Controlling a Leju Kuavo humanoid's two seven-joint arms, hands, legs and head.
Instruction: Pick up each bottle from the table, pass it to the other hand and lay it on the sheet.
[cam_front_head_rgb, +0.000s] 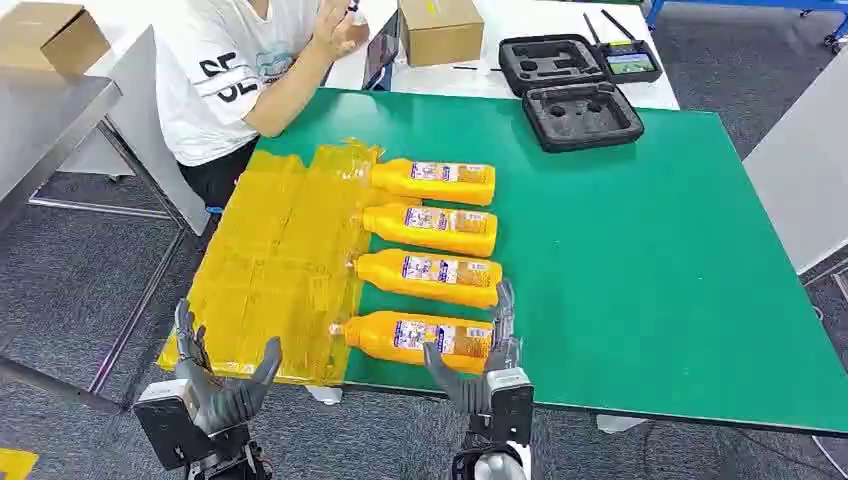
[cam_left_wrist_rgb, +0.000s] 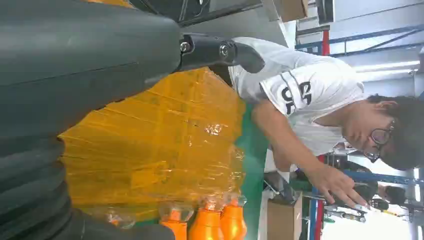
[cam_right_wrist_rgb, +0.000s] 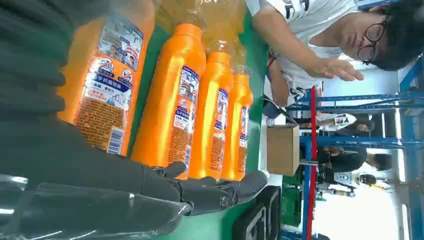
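Observation:
Several orange bottles lie side by side on the green table (cam_front_head_rgb: 640, 260), caps pointing at the yellow sheet (cam_front_head_rgb: 280, 260). My right hand (cam_front_head_rgb: 480, 360) hovers open well above the table, near the base end of the nearest bottle (cam_front_head_rgb: 415, 337), not closed on it. In the right wrist view this bottle (cam_right_wrist_rgb: 107, 80) lies just beyond the right hand (cam_right_wrist_rgb: 100, 170), whose fingers (cam_right_wrist_rgb: 210, 192) are stretched out. My left hand (cam_front_head_rgb: 220, 385) hovers open, holding nothing, at the near left corner of the sheet. In the left wrist view the left hand (cam_left_wrist_rgb: 75, 75) is above the sheet (cam_left_wrist_rgb: 160, 140).
A person in a white shirt (cam_front_head_rgb: 220, 70) sits at the table's far left corner, one arm raised. A black foam case (cam_front_head_rgb: 575, 90), a cardboard box (cam_front_head_rgb: 440, 28) and a controller (cam_front_head_rgb: 630, 62) stand at the back. A grey table (cam_front_head_rgb: 40, 120) is to the left.

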